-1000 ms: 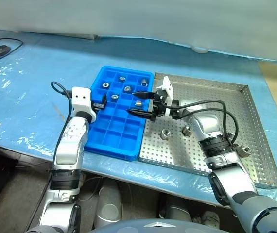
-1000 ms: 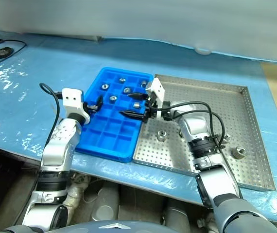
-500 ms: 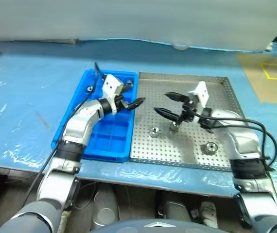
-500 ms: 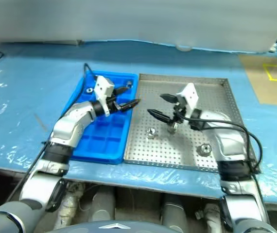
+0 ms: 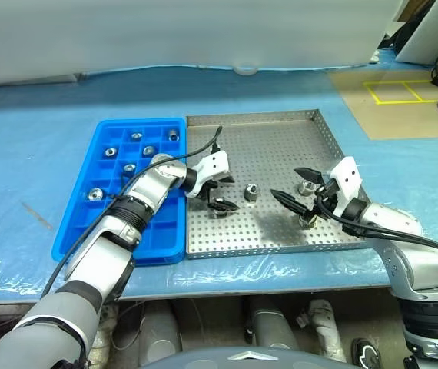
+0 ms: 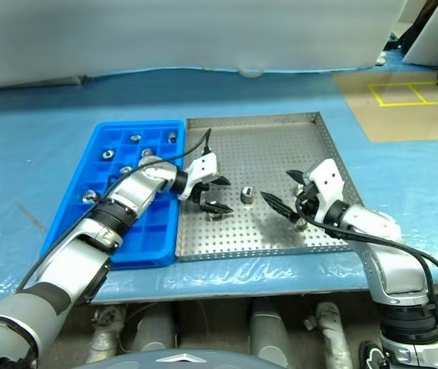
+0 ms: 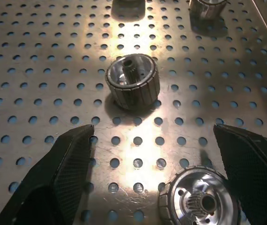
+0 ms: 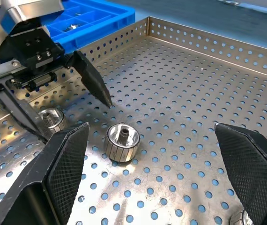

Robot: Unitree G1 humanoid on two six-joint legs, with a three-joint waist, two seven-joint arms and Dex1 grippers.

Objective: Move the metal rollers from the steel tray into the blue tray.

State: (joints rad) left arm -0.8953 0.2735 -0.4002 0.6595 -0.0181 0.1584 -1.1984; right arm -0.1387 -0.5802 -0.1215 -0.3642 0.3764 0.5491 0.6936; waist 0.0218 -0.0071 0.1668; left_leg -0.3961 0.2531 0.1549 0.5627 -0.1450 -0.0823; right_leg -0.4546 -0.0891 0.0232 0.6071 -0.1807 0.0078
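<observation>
Both sets of jaws stand spread wide and hold nothing, as I see it. Largest on the blue-covered table (image 5: 34, 138) is the steel tray (image 5: 280, 131), with the blue tray (image 5: 81, 223) touching its nine o'clock edge. My left gripper (image 5: 220, 194) reaches over the steel tray's nine o'clock side, fingers either side of one roller (image 7: 201, 201) without touching it. My right gripper (image 5: 294, 188) hovers over the tray's three o'clock half. A second roller (image 5: 250, 191) sits between the two grippers; a third roller (image 5: 307, 186) and a fourth roller (image 5: 306, 221) lie by the right gripper. Several more rollers (image 5: 149, 151) rest in the blue tray's twelve o'clock compartments.
</observation>
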